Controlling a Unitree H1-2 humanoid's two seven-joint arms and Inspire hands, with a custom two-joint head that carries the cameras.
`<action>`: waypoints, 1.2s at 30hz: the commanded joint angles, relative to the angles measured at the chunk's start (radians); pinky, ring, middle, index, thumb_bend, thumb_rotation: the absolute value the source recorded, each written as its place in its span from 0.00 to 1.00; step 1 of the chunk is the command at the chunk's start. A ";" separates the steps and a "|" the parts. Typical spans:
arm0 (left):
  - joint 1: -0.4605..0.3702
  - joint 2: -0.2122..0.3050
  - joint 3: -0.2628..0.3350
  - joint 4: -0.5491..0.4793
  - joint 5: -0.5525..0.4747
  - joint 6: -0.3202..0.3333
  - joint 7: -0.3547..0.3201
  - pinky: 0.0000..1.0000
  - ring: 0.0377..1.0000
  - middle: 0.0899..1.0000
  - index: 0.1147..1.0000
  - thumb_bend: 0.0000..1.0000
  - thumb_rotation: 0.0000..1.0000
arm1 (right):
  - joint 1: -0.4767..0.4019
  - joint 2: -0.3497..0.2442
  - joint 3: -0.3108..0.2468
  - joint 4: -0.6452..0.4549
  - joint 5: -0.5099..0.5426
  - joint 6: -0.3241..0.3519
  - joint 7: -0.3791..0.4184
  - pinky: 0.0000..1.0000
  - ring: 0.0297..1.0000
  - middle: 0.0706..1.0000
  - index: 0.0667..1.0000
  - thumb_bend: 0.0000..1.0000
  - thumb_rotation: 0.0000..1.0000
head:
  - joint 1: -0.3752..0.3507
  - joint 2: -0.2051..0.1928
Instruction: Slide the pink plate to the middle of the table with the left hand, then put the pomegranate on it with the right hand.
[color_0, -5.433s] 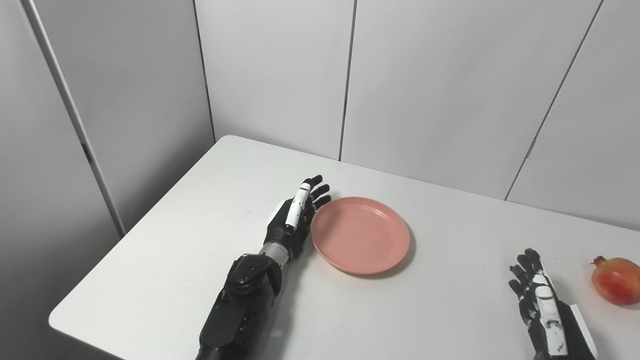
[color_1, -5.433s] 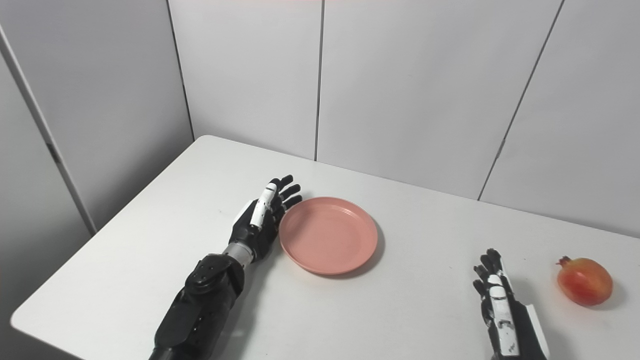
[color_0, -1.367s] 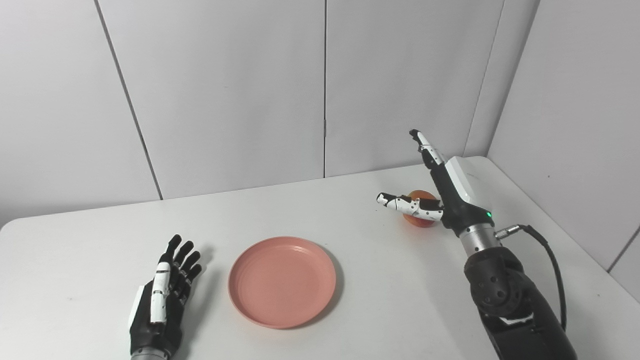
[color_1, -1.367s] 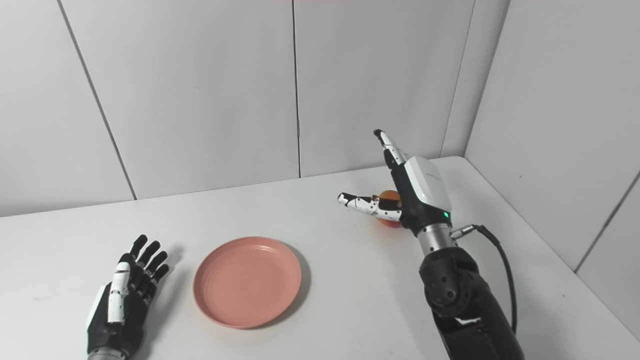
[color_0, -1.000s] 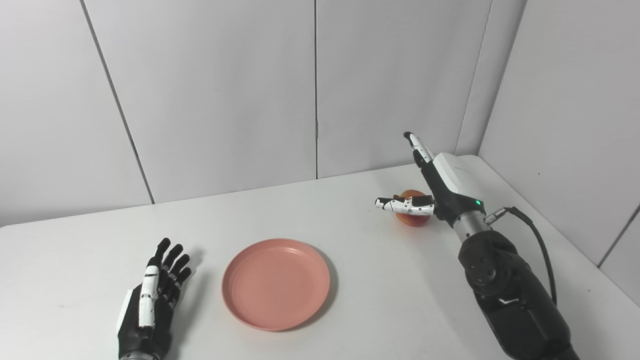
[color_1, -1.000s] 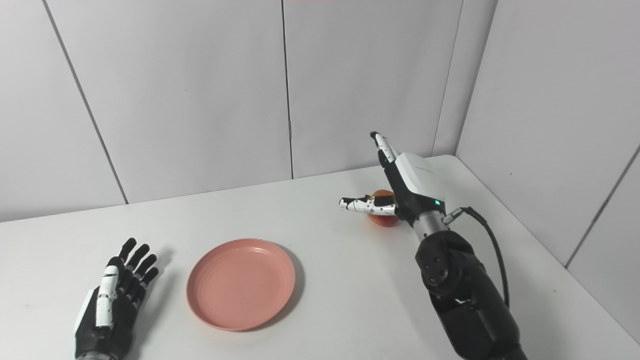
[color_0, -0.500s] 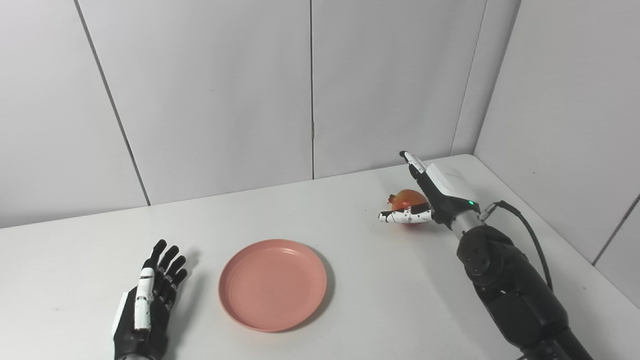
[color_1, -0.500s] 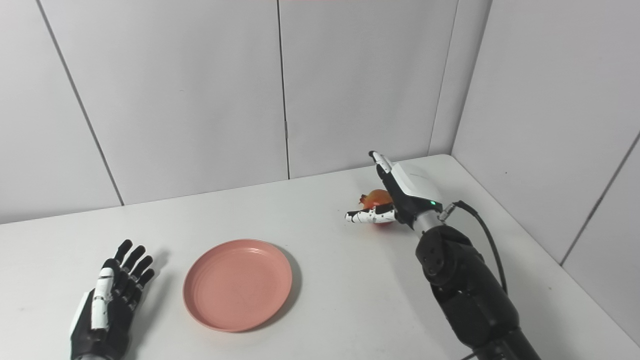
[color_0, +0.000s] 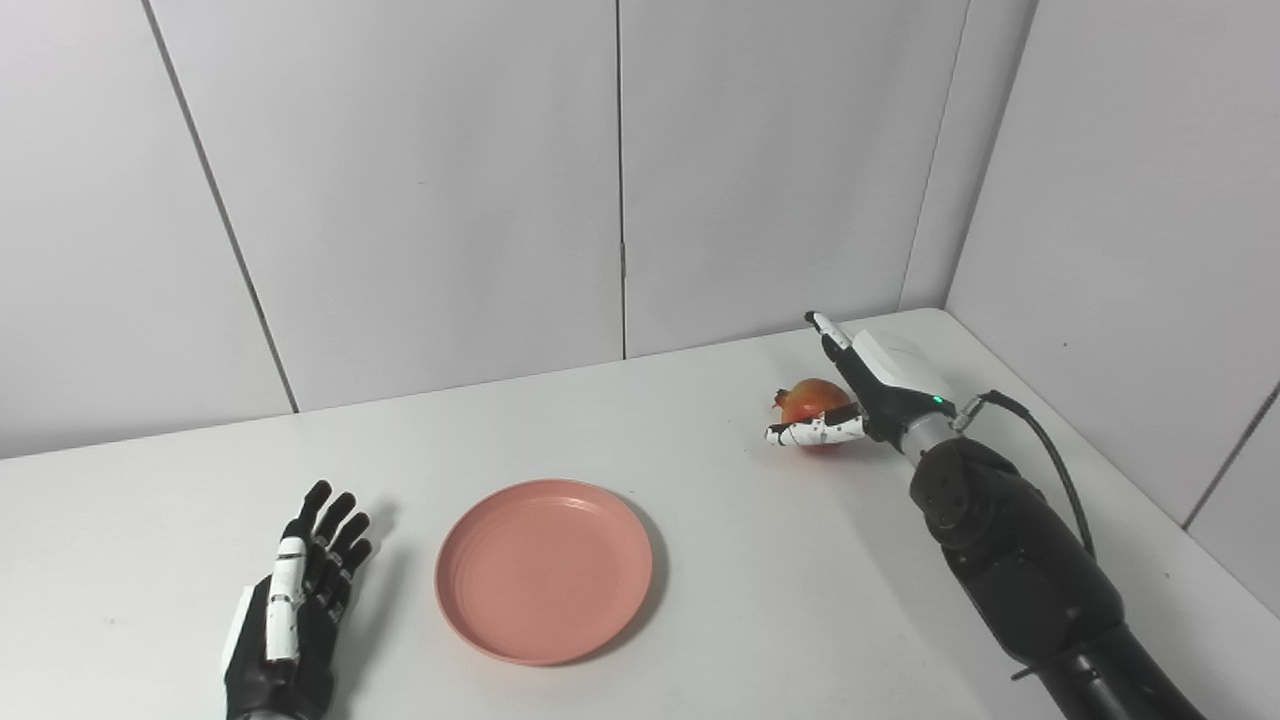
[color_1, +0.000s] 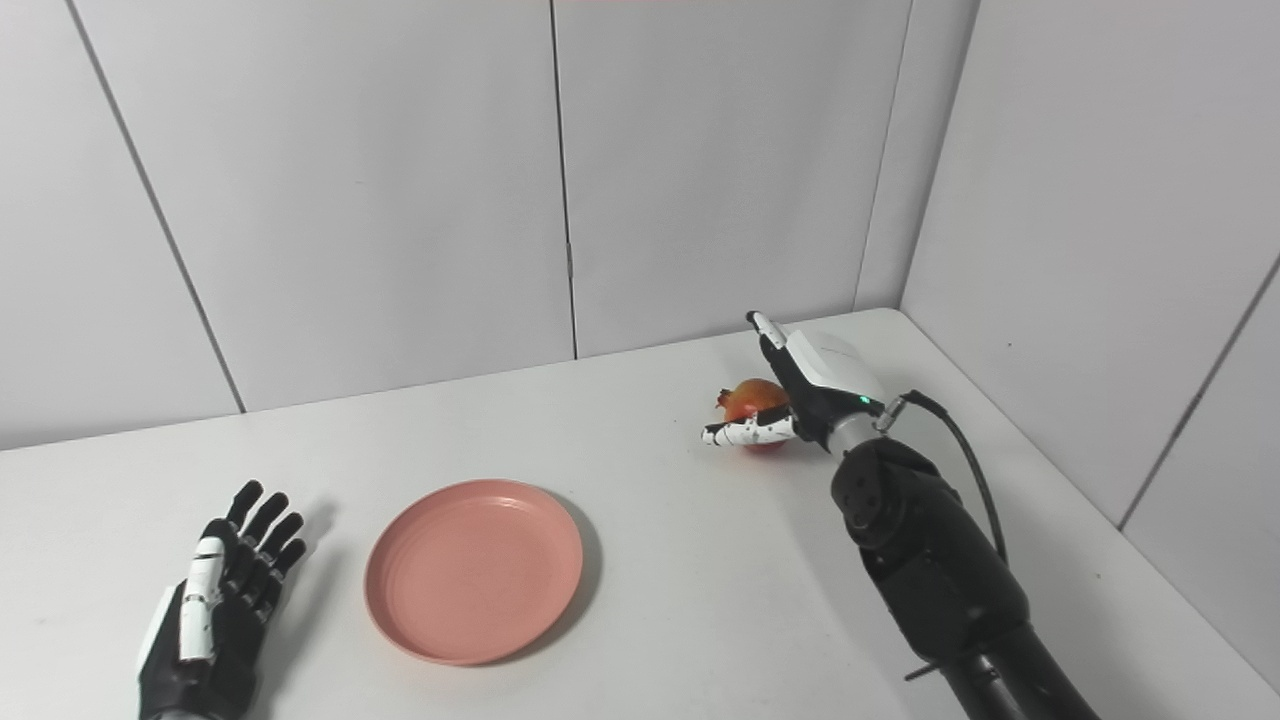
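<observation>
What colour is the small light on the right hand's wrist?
Green. The small light on the right hand shows best in the left eye view.

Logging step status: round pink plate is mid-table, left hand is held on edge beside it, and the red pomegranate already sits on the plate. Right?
Not quite. The red pomegranate is not on the round pink plate; it sits on the white table far to the right, with the open right hand around it. The left eye view shows this. The left hand is held on edge beside the plate.
</observation>
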 joint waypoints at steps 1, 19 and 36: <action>-0.012 0.009 0.002 -0.003 -0.006 0.012 -0.001 0.95 0.93 0.94 0.92 0.34 1.00 | -0.063 -0.024 -0.003 0.000 0.010 -0.012 -0.023 0.76 0.87 0.95 0.97 0.95 0.45 | 0.001 0.001; -0.014 0.014 0.005 -0.007 -0.021 0.023 -0.008 0.95 0.94 0.94 0.93 0.35 1.00 | -0.095 -0.032 0.010 0.080 0.075 0.005 -0.007 0.79 0.88 0.92 0.92 0.95 0.36 | 0.003 0.017; -0.011 0.016 0.004 -0.020 -0.023 0.036 -0.005 0.95 0.94 0.95 0.93 0.35 1.00 | -0.121 -0.030 0.036 0.133 0.090 0.001 -0.011 0.76 0.83 0.86 0.86 0.93 0.35 | 0.006 0.025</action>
